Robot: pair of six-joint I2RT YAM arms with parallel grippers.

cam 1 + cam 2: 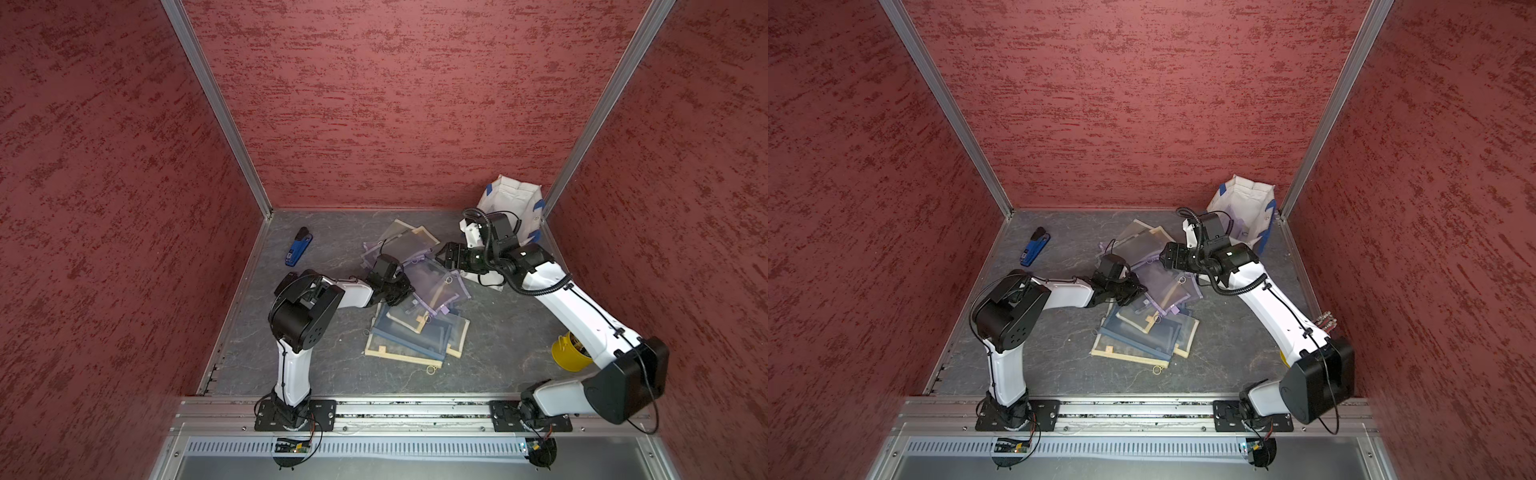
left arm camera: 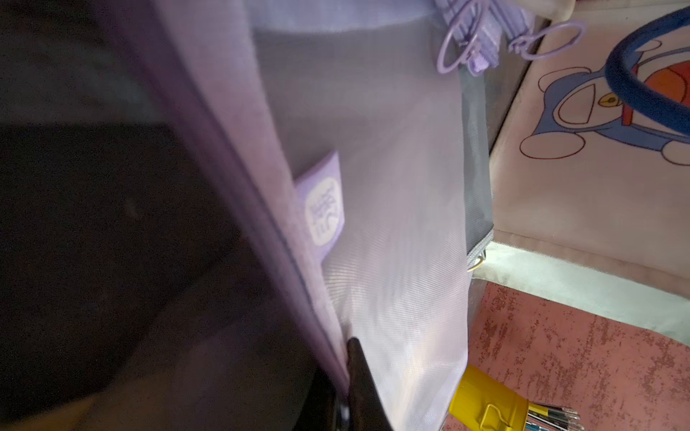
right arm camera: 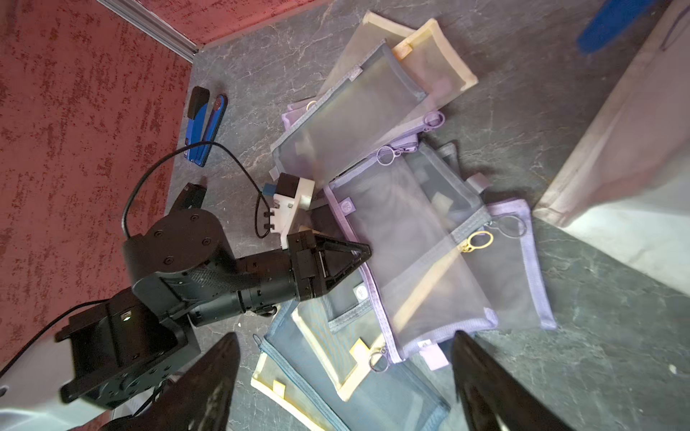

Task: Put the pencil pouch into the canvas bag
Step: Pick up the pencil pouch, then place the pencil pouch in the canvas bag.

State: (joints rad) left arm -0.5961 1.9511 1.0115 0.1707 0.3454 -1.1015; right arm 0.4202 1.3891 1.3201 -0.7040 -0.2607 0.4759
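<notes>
left gripper [image 3: 360, 253], frame centre, clamps the hem of the purple pouch [image 3: 410, 261]; right gripper [image 3: 341, 336] gapes empty. risk: overlapping pouches [image 3: 354, 123] drag along, or mesh slips short of canvas bag [image 3: 634, 130], upper right.

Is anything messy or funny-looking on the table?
Yes. The mesh pouches lie in a jumbled heap in the middle of the table, overlapping at crooked angles instead of stacked neatly. The left gripper is shut on the edge of a purple pouch.

Pouch [image 2: 392, 168] — sheer mesh, canvas bag [image 1: 513, 199] matt cloth
</notes>
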